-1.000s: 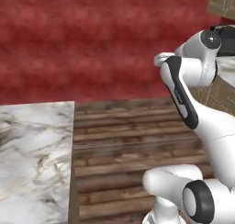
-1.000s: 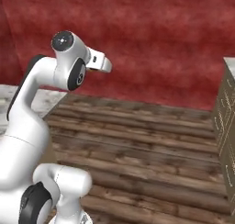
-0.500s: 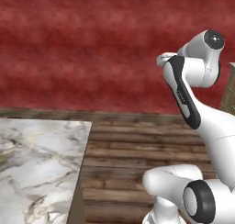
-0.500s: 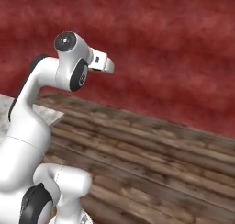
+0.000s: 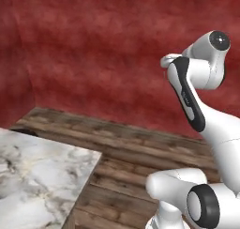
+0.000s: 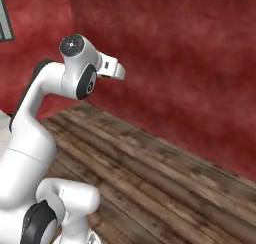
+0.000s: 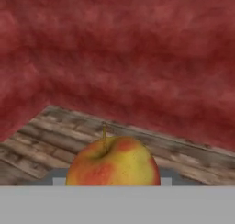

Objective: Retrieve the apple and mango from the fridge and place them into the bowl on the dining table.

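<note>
From the hand camera I saw the apple (image 7: 113,161), red and yellow, gripped in my hand. Since a second earlier the base had swung round, bringing the marble table (image 5: 40,176) lower in the left view, so delivery seemed near.

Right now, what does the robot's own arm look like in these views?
The arm is glossy white with rounded, bulbous links. A long black curved panel runs down one link, dark round caps mark the joints, and black rings band the lower joints. No cables are visible.
</note>
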Available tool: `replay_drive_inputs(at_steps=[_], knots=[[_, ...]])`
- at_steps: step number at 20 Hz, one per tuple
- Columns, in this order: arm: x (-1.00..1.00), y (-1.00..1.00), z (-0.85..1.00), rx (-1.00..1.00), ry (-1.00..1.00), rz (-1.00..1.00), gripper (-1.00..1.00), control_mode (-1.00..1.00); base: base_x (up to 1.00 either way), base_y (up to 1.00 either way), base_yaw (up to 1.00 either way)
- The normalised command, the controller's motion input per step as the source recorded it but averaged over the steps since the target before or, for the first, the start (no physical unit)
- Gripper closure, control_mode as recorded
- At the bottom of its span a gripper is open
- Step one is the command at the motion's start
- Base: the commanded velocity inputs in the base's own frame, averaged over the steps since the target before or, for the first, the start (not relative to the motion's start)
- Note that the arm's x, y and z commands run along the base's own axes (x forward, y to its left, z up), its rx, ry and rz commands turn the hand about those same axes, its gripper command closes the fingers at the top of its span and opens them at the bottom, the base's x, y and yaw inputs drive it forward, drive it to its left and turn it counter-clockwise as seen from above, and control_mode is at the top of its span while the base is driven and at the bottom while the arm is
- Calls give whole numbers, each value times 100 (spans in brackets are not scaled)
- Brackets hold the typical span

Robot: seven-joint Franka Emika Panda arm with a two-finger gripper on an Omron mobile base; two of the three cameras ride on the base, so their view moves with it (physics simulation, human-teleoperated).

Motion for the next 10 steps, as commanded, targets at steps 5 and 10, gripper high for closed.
replay_drive_inputs(at_steps=[5, 10], knots=[[0, 0, 0, 0, 0, 0, 100, 100, 100, -59, 49], [0, 0, 0, 0, 0, 0, 100, 100, 100, -52, 55]])
